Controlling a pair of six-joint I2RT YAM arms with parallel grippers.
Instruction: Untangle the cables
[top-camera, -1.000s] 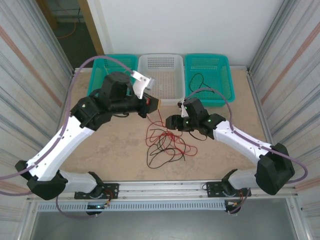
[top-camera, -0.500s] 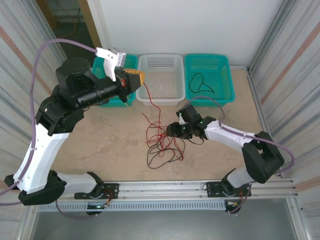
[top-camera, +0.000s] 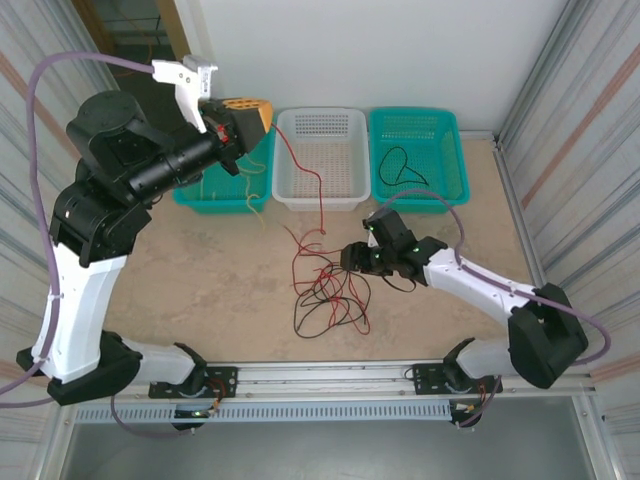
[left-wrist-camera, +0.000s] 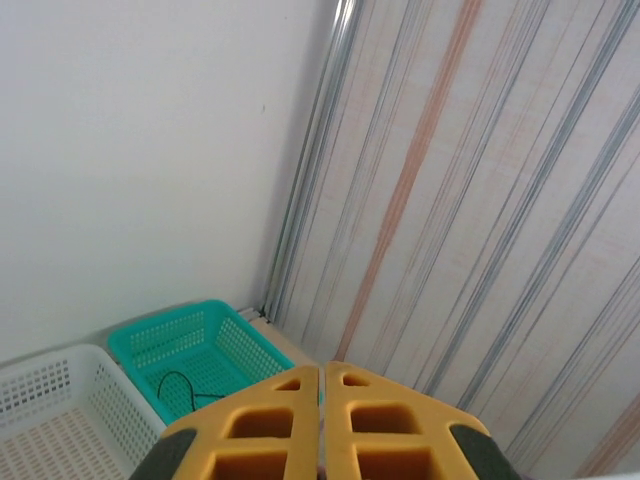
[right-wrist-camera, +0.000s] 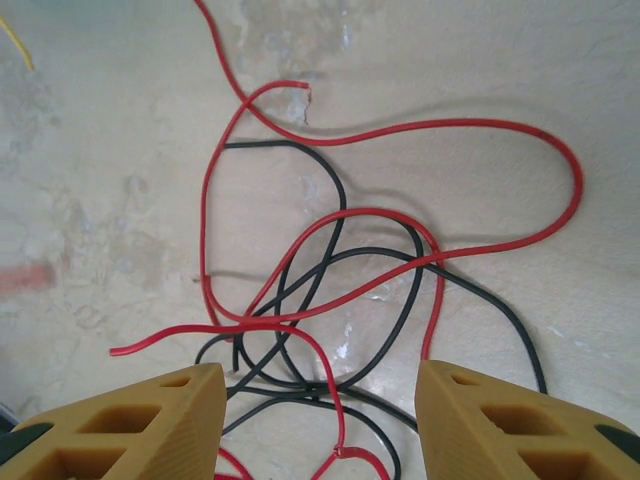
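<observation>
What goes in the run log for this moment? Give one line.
left tool: raised, shut on red cable | right tool: open, low over red-and-black tangle | status: not yet untangled

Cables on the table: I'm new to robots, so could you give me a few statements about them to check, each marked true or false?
1. The left tool is held high, with a red cable running up to it. True.
2. The right tool is clamped shut. False: its jaws stand apart, just above the tangle.
3. The right teal basket holds a black cable. True.
4. The tangle lies inside a basket. False: it lies on the table.
</observation>
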